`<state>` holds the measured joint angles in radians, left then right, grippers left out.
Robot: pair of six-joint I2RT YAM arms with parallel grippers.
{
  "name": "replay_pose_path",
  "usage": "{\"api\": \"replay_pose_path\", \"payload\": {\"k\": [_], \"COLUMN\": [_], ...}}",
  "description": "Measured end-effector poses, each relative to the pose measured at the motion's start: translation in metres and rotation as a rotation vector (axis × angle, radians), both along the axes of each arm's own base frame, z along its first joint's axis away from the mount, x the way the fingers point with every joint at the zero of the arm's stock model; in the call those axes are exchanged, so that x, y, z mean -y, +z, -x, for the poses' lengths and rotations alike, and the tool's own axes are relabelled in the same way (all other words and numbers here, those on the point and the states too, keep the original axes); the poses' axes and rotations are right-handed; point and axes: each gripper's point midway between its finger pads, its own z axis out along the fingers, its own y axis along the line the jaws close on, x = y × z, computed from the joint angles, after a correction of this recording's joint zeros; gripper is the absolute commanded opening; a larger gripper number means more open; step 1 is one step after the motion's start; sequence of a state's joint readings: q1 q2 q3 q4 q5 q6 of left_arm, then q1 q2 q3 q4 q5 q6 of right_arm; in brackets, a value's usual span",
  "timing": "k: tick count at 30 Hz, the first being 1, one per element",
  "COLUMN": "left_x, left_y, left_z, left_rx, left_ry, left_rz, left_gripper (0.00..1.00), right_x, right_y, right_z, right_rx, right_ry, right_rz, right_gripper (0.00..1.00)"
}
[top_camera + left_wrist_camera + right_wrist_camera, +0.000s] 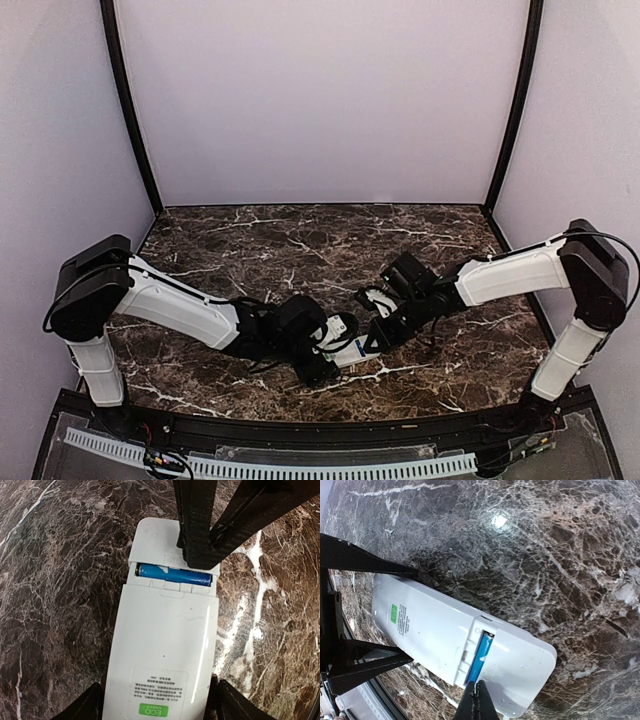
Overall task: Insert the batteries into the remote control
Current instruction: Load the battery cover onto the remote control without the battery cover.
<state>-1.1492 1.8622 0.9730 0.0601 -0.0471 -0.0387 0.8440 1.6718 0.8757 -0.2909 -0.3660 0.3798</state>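
The white remote control point(165, 635) lies back up on the marble table, with a green ECO label near its lower end. It also shows in the right wrist view point(435, 625) and the top view point(345, 338). My left gripper point(157, 706) is shut on the remote's label end, one finger on each long side. A white battery cover point(155, 540) sits partly over the compartment, leaving a slot where one blue battery point(172, 575) shows. It also shows in the right wrist view point(481, 655). My right gripper point(479, 702) is shut, its tips resting on the cover's edge beside the slot. A second battery is not visible.
The dark marble table point(300, 240) is enclosed by pale walls at the back and sides with black corner posts point(130, 110). A black rail and white cable strip point(300, 465) run along the near edge. Both arms meet near the front middle.
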Motion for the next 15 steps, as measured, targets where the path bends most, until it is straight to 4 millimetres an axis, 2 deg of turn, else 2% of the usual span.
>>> {"api": "replay_pose_path", "payload": {"k": [15], "left_x": [0.0006], "left_y": [0.0003], "left_z": [0.0002], "left_rx": [-0.001], "left_ry": [-0.005], "left_rz": [0.003], "left_gripper": [0.76], "right_x": [-0.004], "right_y": [0.0023], "right_z": [0.0015], "right_rx": [-0.013], "right_ry": [0.011], "right_rz": [-0.01], "right_gripper": [0.0]}}
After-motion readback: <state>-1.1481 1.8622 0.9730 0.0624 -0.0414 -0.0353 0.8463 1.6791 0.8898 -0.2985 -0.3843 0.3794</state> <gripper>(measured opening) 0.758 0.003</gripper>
